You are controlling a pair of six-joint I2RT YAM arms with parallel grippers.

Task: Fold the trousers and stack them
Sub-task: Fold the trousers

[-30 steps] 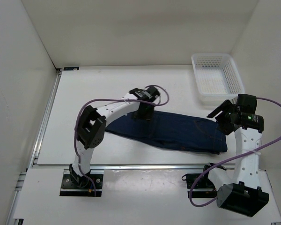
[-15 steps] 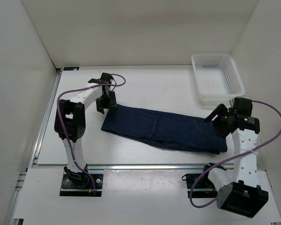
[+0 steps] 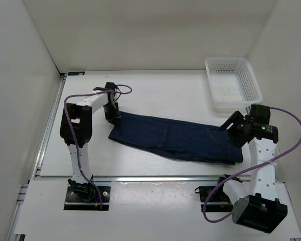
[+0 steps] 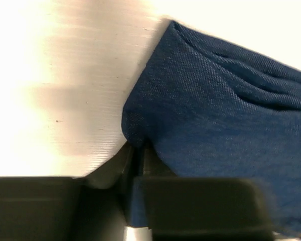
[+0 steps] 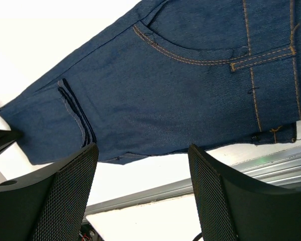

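The trousers (image 3: 175, 140) are dark navy denim, lying in a long folded strip across the middle of the table. Their waist end, with orange stitching, is on the right. My left gripper (image 3: 112, 112) is down at the strip's far left corner. In the left wrist view it (image 4: 138, 151) is shut on the trousers (image 4: 215, 105), with a fold of denim pinched between the jaws. My right gripper (image 3: 231, 125) hovers over the waist end. In the right wrist view it (image 5: 141, 150) stands open above the trousers (image 5: 180, 85), with nothing between its mesh-padded fingers (image 5: 65, 196).
A white mesh basket (image 3: 233, 83) stands at the back right, just beyond the right arm. An aluminium rail (image 3: 155, 178) runs along the table's near edge. White walls close in the left, back and right sides.
My left arm swung from the middle of the trousers out to their far left corner, and its jaws closed on the fabric. The right arm dropped slightly and stayed open.
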